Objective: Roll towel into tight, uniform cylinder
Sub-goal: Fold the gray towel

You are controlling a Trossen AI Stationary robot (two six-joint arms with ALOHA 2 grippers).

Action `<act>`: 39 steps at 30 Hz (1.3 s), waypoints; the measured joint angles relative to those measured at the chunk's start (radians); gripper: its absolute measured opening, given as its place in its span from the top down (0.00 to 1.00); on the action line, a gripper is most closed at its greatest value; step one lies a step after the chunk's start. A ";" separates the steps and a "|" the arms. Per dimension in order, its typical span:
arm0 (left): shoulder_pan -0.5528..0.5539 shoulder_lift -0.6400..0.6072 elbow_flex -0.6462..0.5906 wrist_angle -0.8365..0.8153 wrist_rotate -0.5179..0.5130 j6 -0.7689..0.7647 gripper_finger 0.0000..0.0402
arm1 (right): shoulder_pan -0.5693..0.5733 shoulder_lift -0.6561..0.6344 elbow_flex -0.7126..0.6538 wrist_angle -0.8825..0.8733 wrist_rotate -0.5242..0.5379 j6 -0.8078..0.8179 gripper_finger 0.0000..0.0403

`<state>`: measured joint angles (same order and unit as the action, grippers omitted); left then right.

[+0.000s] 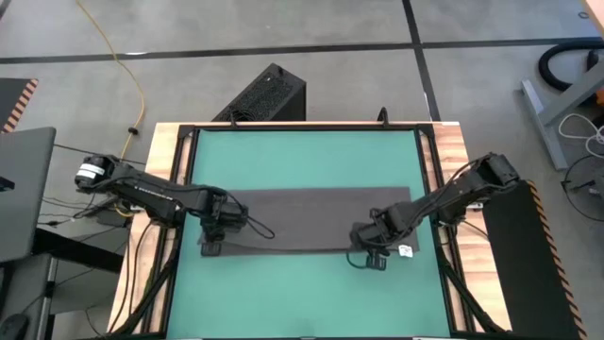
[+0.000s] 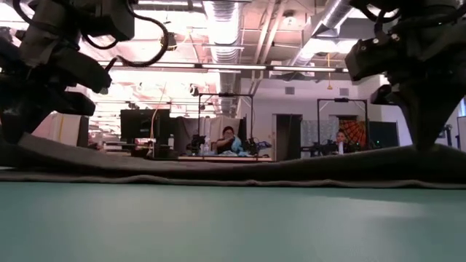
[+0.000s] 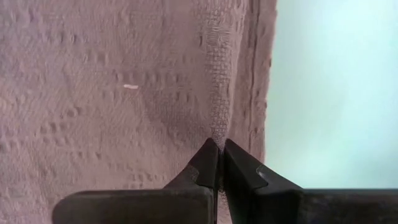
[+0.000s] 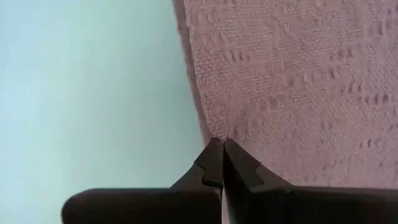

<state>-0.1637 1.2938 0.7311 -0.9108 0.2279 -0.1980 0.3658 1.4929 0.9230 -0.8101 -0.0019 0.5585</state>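
Gripping the towel [image 1: 302, 219] along its near edge, I had both arms down on the cloth at once. My left gripper [image 1: 213, 244] sat at the near left corner with its jaws pinched shut on a fold of the hem, and the weave puckered into the tips in the left wrist view. My right gripper [image 1: 370, 257] was at the near edge toward the right end, jaws likewise closed on the cloth, with the small white tag [image 1: 406, 251] lying just beside it.

The towel itself lay as a long dark strip across the middle of the green mat [image 1: 302, 156], running left to right and still flat; no turn of the roll was formed that I could see. From the low view the near edge looked lifted slightly at both ends and sagging between them.

I judged this to be the very start of the rolling: the edge taken, the first tuck not yet made. The next move would call for drawing the near edge a little toward the near side, laying it flat and letting go, keeping the two grippers level so the first turn came out tight and straight rather than skewed.
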 joint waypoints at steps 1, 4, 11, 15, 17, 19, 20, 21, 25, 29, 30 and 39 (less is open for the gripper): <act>-0.010 0.000 0.000 0.014 0.000 -0.010 1.00 | 0.005 0.000 0.000 0.000 0.000 0.007 0.95; -0.041 0.000 0.000 0.042 0.000 -0.052 1.00 | 0.015 0.000 0.000 0.001 0.000 0.023 0.95; -0.099 0.000 0.000 0.045 -0.013 -0.106 1.00 | 0.027 0.000 0.000 0.003 -0.030 0.029 0.95; -0.116 0.000 0.000 0.044 -0.019 -0.149 1.00 | 0.027 0.000 0.000 0.003 -0.054 0.029 0.95; -0.122 0.000 0.000 0.044 -0.024 -0.170 1.00 | 0.028 0.000 0.000 0.003 -0.057 0.030 0.95; -0.128 0.000 0.000 0.044 -0.026 -0.181 1.00 | 0.027 0.001 0.000 0.004 -0.064 0.029 0.95; -0.131 0.000 0.000 0.044 -0.028 -0.185 1.00 | 0.027 0.001 0.000 0.004 -0.074 0.029 0.95; -0.134 0.000 0.000 0.045 -0.030 -0.193 1.00 | 0.027 0.001 0.000 0.004 -0.080 0.029 0.95; -0.144 0.000 0.000 0.046 -0.034 -0.202 0.98 | 0.028 0.001 0.000 0.003 -0.081 0.037 0.95; -0.145 0.000 0.000 0.045 -0.035 -0.192 0.91 | 0.028 0.001 0.000 0.003 -0.107 0.044 0.94; -0.145 0.000 0.000 0.045 -0.035 -0.185 0.89 | 0.028 0.001 0.000 0.003 -0.108 0.044 0.94; -0.144 0.000 0.000 0.015 -0.028 -0.151 0.73 | 0.028 0.001 0.000 0.002 -0.134 0.044 0.94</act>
<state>-0.3081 1.2938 0.7311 -0.8955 0.1996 -0.3488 0.3935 1.4937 0.9230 -0.8078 -0.1360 0.6025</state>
